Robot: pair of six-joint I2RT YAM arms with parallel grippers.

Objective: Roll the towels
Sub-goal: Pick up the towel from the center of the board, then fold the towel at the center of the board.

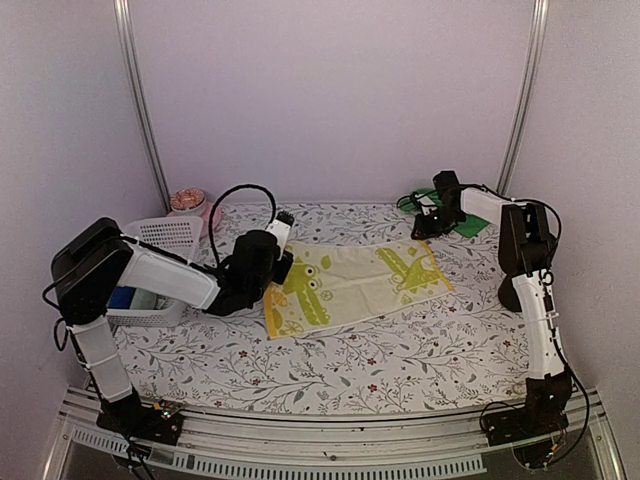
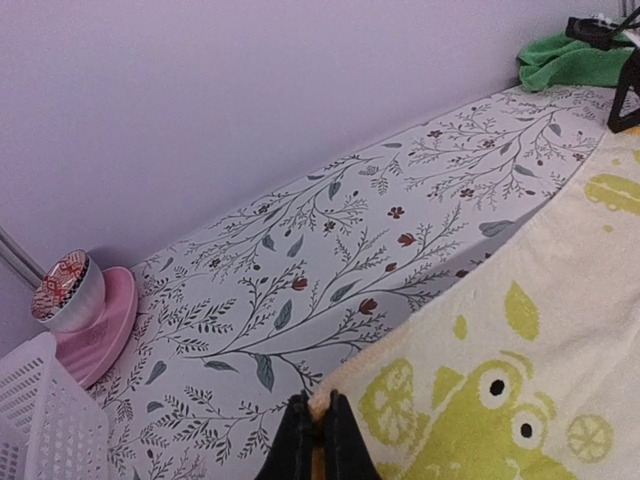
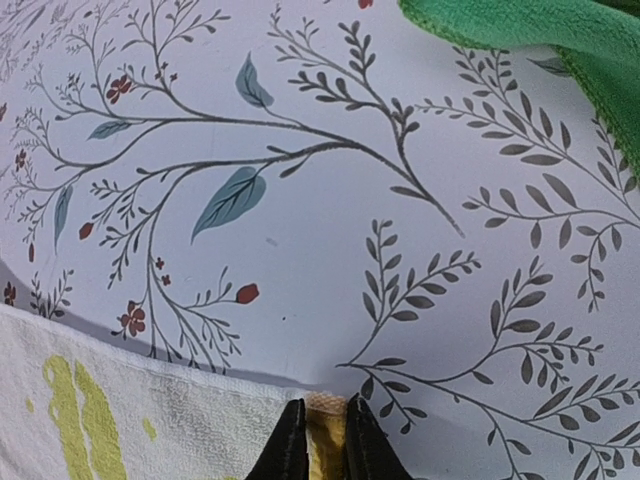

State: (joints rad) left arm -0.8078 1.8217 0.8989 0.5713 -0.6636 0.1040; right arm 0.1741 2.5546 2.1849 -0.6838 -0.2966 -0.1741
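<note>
The yellow-lime towel (image 1: 350, 285) lies spread flat mid-table, printed with lime crocodile figures. My left gripper (image 1: 283, 260) is shut on its far left corner; in the left wrist view the black fingertips (image 2: 320, 405) pinch the towel's (image 2: 500, 380) hem. My right gripper (image 1: 426, 233) sits at the far right corner, and its jaws (image 3: 325, 405) are closing on the towel's (image 3: 120, 420) edge, with a fold of fabric between them. The plain green towel (image 1: 472, 226) lies crumpled at the back right by the wall (image 2: 570, 60) (image 3: 560, 40), behind the right gripper.
A white mesh basket (image 1: 165, 235) (image 2: 40, 420) stands at the left beside my left arm. A pink bowl (image 1: 190, 205) (image 2: 100, 325) holding a patterned cup sits behind it against the back wall. Walls close in at the back and both sides.
</note>
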